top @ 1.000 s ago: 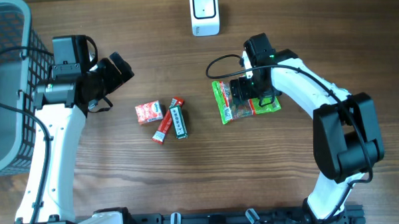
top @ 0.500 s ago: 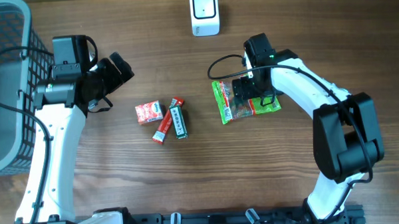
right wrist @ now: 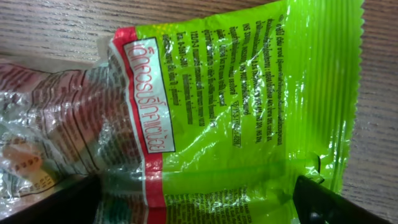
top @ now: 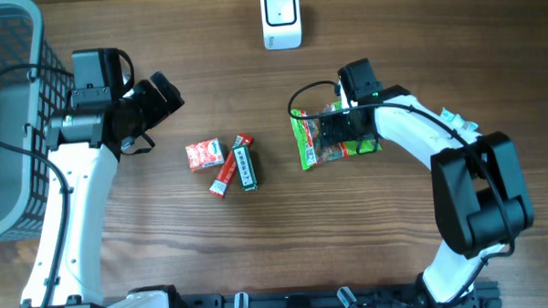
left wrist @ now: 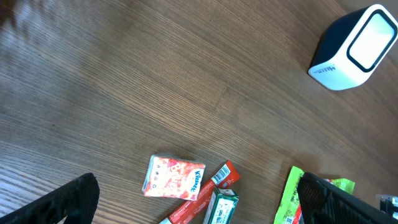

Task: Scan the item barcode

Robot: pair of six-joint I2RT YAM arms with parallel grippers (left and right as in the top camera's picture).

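Item 1 — green snack packet [top: 336,144]: lies flat on the wooden worktop [top: 259,237], right of centre, small print facing up.
Right pincer [top: 344,126]: directly over the packet, jaws spread wide across it, not closed on it.
Left pincer [top: 165,96]: wide open, empty, at the left near the grey basket [top: 5,182].
White scanner [top: 280,18]: far edge, centre.
Between the arms — 1 red box [top: 205,155], 1 red stick [top: 227,174], 1 green pack [top: 245,167]; the last 2 touch.
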